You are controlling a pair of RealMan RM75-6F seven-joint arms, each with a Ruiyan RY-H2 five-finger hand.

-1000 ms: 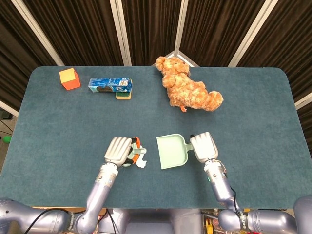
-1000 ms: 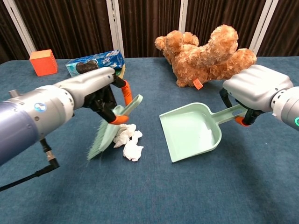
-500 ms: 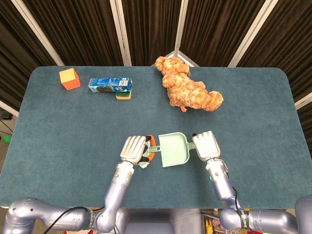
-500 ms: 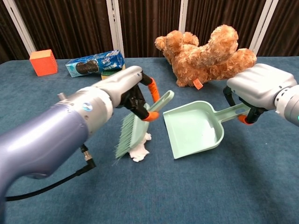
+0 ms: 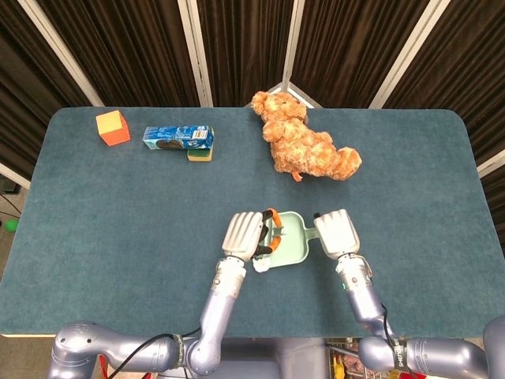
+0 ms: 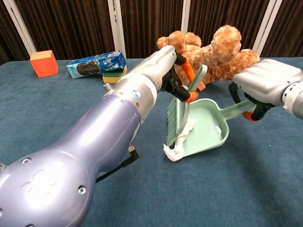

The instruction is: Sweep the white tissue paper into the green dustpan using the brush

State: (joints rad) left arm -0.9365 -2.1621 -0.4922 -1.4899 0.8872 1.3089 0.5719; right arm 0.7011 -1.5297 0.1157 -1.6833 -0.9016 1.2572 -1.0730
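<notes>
Near the desk's (image 5: 95, 237) middle, the left hand (image 5: 243, 234) holds the brush (image 6: 178, 120), bristles down against the white tissue paper (image 6: 179, 143), which straddles the green dustpan's (image 6: 212, 130) open lip. The right hand (image 6: 265, 85) grips its handle, opposite.

Left robot hand (image 6: 166, 71) is covering the lower handle of the pale green plastic brush (image 6: 179, 112). Brush bristles are hiding part of the crumpled white tissue paper (image 6: 179, 144) at the green dustpan (image 6: 208, 131) lip. Right robot hand (image 6: 267, 84) is being cut off by the chest view's right edge, its fingers masking the dustpan handle end.
</notes>
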